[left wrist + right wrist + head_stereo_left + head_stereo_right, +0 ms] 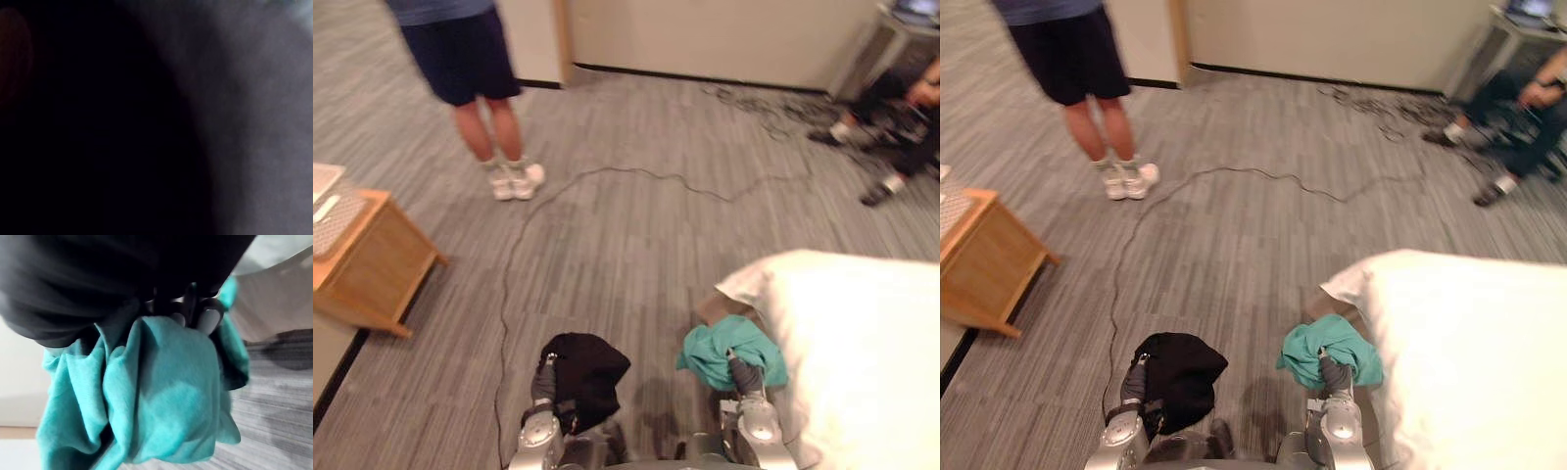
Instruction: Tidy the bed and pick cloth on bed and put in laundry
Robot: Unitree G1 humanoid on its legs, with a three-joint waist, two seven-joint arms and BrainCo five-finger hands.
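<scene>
A black cloth point(592, 377) is bunched over my left hand point(545, 382) and hangs above the carpet at the lower middle. It also covers the left wrist view. My right hand point(741, 372) is shut on a teal cloth point(161, 382), whose folds hang down past the curled fingers point(209, 319). The teal cloth point(717, 348) is held just off the near corner of the bed point(862, 333), which has a white cover and lies at the right.
A person point(475, 59) in dark shorts and white shoes stands on the carpet at the far left. A wooden bedside cabinet point(372, 264) is at the left edge. Another person point(901, 108) sits at the far right beside loose cables point(754, 103) along the wall.
</scene>
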